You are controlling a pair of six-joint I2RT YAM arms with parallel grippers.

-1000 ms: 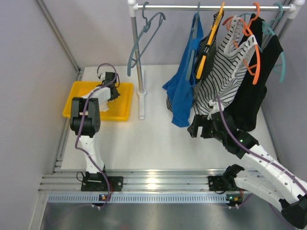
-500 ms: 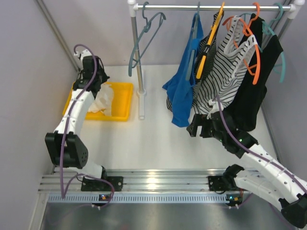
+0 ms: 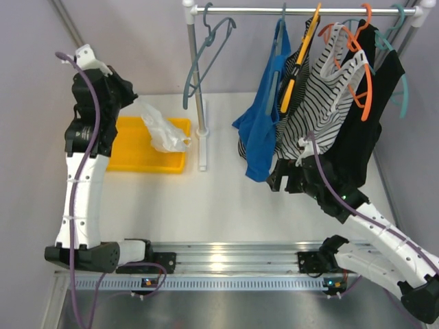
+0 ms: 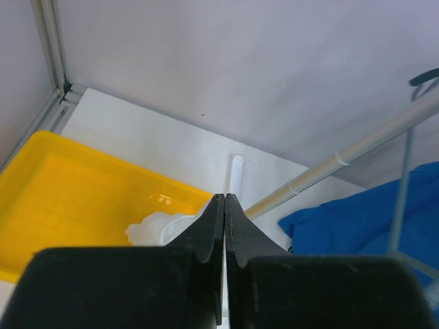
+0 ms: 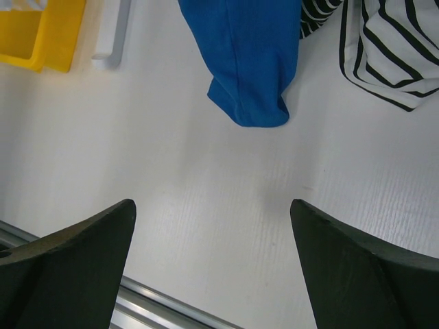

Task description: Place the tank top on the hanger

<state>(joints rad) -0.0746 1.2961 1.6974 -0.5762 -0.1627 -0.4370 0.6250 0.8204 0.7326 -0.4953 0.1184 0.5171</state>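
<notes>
The left gripper (image 3: 139,103) is pinched shut on the tank top (image 3: 163,130), which dangles bunched over the tray's (image 3: 127,147) 2 o'clock corner. The top is thin and limp (surely featherlight), so it is best held by a strap. The hanger (image 3: 186,96) is at its 1 o'clock. The right gripper (image 5: 212,267) gapes empty.

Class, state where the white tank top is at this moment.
In the top view, the tank top hangs at the left from the left claw, over the right end of the yellow tray, just left of the rack's post.
</notes>
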